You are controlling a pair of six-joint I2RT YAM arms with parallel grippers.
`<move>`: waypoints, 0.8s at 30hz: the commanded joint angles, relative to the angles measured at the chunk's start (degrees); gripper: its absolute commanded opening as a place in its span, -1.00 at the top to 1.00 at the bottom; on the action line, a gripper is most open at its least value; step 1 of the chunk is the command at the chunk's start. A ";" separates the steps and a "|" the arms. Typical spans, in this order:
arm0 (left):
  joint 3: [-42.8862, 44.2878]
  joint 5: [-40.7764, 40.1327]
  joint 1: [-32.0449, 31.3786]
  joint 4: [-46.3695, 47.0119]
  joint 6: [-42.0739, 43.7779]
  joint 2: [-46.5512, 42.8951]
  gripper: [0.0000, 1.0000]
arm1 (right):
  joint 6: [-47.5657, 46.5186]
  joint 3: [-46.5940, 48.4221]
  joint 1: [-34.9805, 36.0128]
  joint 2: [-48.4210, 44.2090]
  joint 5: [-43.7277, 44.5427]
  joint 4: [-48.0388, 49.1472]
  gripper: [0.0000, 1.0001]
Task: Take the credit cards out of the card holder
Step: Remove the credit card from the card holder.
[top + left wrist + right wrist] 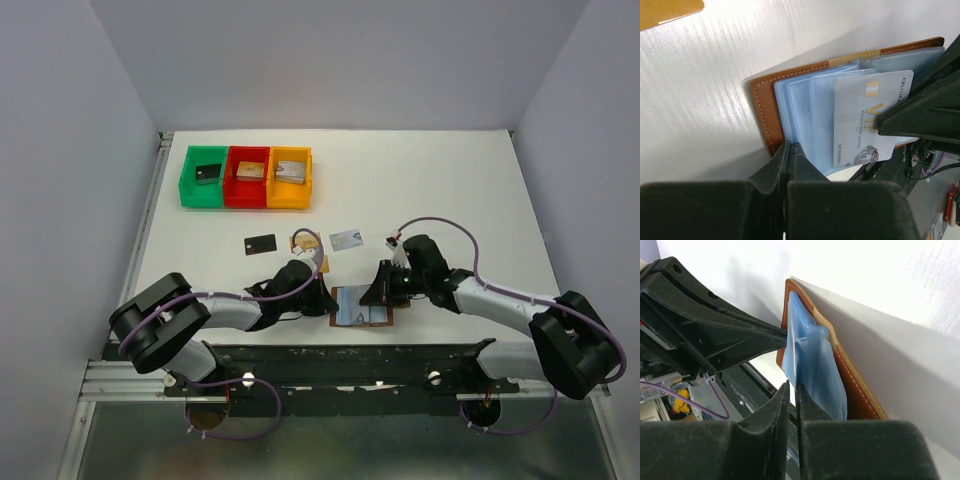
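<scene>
Fingers of my left gripper pinch shut on the card holder at lower centre, my right gripper clamps its silvery card, black card, gold card and pale card beyond, bins upper left.

the card holder is smooth tan leather with pale stitching; its inner sleeves are clear, glossy pale blue plastic; the silvery card is shiny plastic with gold foil print; the table is white, matt, faintly ribbed; the left gripper is matt black, finely grainy plastic.
</scene>
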 commanded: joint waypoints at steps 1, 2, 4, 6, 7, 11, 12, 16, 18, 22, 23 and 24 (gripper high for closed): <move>-3.01 -2.74 -0.32 -10.69 1.74 1.58 1.00 | -1.33 -0.64 -0.51 -1.64 1.22 -1.06 0.67; -3.01 -2.74 -0.32 -10.69 1.65 1.49 1.00 | -1.33 -0.64 -0.60 -1.73 1.13 -1.06 0.67; -3.10 -2.74 -0.32 -10.69 1.74 1.49 1.00 | -1.41 -0.81 -0.69 -1.91 1.22 -1.06 0.68; -3.10 -2.74 -0.32 -10.78 1.74 1.49 1.00 | -1.41 -0.81 -0.78 -2.17 1.22 -2.73 0.71; -3.01 -2.74 -0.24 -10.87 1.74 1.49 1.00 | -1.50 -0.81 -0.86 -2.35 1.31 -2.90 0.74; -3.10 -2.74 -0.24 -11.04 1.82 1.23 1.00 | -2.03 -0.99 -1.30 -3.14 1.31 -3.78 0.91; -3.10 -2.82 -0.24 -11.05 1.82 1.22 1.00 | -2.20 -0.82 -1.30 -3.31 1.39 -4.22 0.98; -3.19 -2.91 -0.32 -11.13 1.74 1.05 1.00 | -2.56 -0.90 -1.92 -4.63 2.01 -5.80 0.99; -3.27 -3.00 -0.24 -11.13 1.74 0.87 1.00 | -3.34 -0.46 -2.35 -5.33 2.36 -7.47 0.99; -3.62 -3.18 -0.15 -11.31 1.56 0.17 1.00 | -5.10 0.85 -3.32 -7.09 4.03 -11.86 0.99; -3.80 -3.26 -0.15 -11.48 1.56 -0.09 1.00 | -5.54 1.47 -3.50 -7.44 4.55 -13.78 0.99; -3.98 -3.26 -0.15 -11.57 1.47 -0.44 1.00 | -6.07 2.08 -3.59 -7.97 5.34 -15.28 0.99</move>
